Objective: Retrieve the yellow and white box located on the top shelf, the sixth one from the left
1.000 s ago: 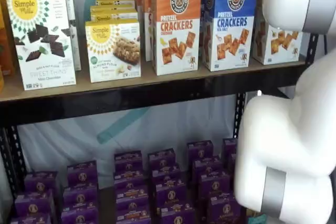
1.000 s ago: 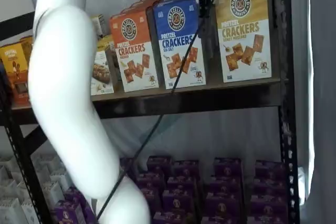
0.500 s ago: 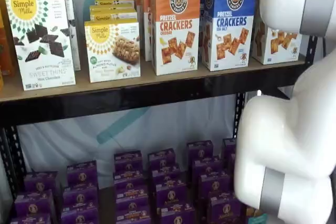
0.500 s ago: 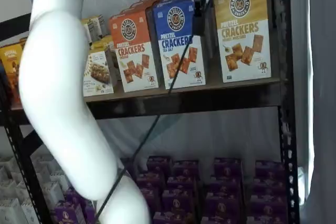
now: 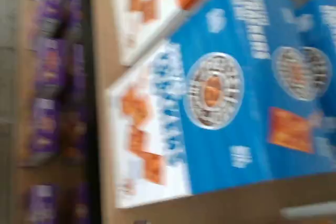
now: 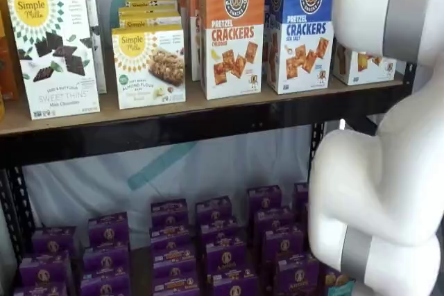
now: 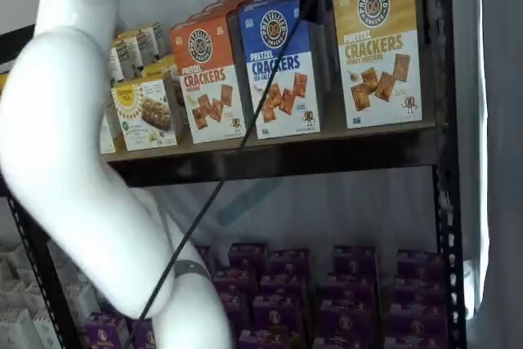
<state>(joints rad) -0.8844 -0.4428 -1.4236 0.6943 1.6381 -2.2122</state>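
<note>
3 "PRETZEL CRACKERS" boxes (image 7: 288,63)

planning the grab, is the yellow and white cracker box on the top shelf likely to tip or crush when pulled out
The yellow and white box stands tall on a narrow base, so a pull up high would probably tip it forward. It looks like thin cardboard, likely light and easily dented. The blue box stands close beside it on the top shelf and might be nudged.
</note>
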